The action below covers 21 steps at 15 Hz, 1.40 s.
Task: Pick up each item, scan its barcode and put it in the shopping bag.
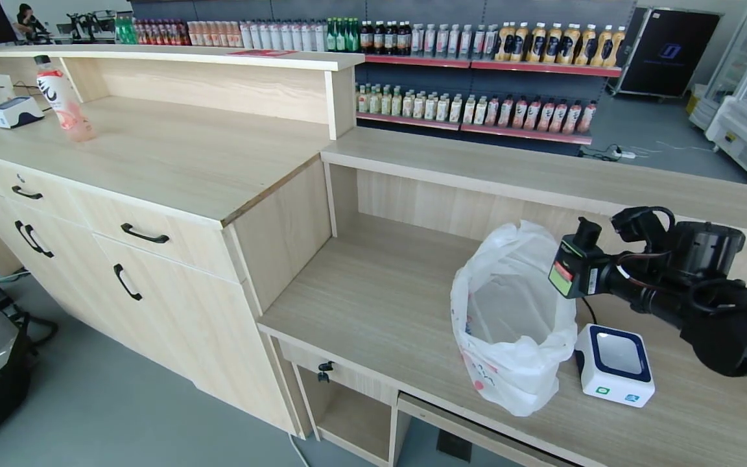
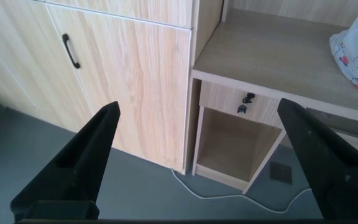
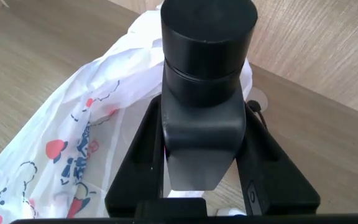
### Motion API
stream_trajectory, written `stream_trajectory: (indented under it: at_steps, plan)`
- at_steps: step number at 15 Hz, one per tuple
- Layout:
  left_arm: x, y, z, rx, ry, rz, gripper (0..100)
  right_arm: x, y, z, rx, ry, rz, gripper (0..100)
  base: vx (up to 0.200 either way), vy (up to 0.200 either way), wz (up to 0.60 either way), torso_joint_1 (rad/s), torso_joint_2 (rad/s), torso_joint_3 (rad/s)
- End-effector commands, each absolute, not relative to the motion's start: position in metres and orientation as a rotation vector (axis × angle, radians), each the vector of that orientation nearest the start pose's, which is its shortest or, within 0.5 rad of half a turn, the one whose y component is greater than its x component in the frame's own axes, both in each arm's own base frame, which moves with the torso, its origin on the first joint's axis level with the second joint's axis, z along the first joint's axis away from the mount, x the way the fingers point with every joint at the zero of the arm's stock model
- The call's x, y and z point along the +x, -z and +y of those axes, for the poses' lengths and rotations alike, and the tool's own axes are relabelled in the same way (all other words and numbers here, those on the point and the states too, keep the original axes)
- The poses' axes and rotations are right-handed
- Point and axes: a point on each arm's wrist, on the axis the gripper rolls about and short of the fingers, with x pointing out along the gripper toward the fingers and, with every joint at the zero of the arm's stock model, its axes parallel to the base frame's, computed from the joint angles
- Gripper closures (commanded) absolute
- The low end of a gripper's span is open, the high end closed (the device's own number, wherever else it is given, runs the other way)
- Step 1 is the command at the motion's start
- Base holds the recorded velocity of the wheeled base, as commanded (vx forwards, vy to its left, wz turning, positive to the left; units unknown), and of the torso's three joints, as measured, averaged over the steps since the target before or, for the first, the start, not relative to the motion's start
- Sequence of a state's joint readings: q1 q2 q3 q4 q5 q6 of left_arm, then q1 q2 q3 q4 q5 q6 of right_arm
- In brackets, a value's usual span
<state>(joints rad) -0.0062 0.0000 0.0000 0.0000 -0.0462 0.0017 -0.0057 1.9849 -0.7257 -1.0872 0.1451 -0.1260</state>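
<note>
1. The left gripper (image 2: 199, 107) is held up above desk height, facing the cabinet and the floor. Its fingers are spread wide with nothing between them, so it has no part in this step.
2. The scanner (image 1: 615, 363) sits on the desk (image 1: 380, 292), window up, just beside the bag (image 1: 471, 305). The bag stands upright with its mouth open, and I cannot tell whether anything lies inside.
3. The right gripper (image 1: 600, 275) is clamped on the item (image 1: 571, 269), a dark pack with a black cap and a red and green label. The fingers sit on either side of its body.
4. The item hangs in the air at the bag's rim, above the desk and a little beyond the scanner. It touches neither of them.
5. Step in hand, as I judge it: this item is between scanning and bagging. Nothing shows whether the barcode has been read.
6. If it has not been read, the next move calls for lowering the item and turning its barcode face to the scanner window. I cannot tell which face carries the code.
7. If it has been read, the item needs carrying over the bag's mouth and lowering inside before release. The thin plastic rim could catch or fold inward.
8. Far off on the higher counter stands a bottle (image 1: 62, 97), probably waiting its turn.
</note>
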Motion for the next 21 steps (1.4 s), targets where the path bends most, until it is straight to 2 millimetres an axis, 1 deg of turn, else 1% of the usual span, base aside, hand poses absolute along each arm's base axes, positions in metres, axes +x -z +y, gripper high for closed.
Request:
stream_trajectory:
  at_steps: [1, 6, 11, 14, 19, 21]
  plan:
    - [-0.023, -0.076, -0.001, 0.002, 0.052, 0.001, 0, 0.361, -0.090, 0.011, -0.113, -0.188, 0.185, 100, 0.000, 0.000, 0.00, 0.000, 0.00, 0.000]
    - [-0.023, -0.076, -0.001, 0.002, 0.054, 0.001, 0, 0.369, -0.070, 0.020, -0.114, -0.235, 0.171, 100, 0.000, 0.000, 0.00, 0.000, 0.00, 0.000]
    - [-0.023, -0.076, -0.001, 0.002, 0.052, 0.001, 0, 0.383, -0.059, 0.030, -0.116, -0.256, 0.139, 100, 0.000, 0.000, 0.00, 0.000, 0.00, 0.000]
    - [-0.023, -0.076, -0.001, 0.002, 0.052, 0.001, 0, 0.386, -0.051, 0.034, -0.102, -0.265, 0.135, 100, 0.000, 0.000, 0.00, 0.000, 0.00, 0.000]
    - [-0.023, -0.076, -0.001, 0.002, 0.054, 0.001, 0, 0.391, -0.037, 0.035, -0.101, -0.268, 0.158, 100, 0.000, 0.000, 0.00, 0.000, 0.00, 0.000]
    - [-0.023, -0.076, -0.001, 0.002, 0.054, 0.001, 0, 0.397, -0.037, 0.035, -0.102, -0.265, 0.139, 100, 0.000, 0.000, 0.00, 0.000, 0.00, 0.000]
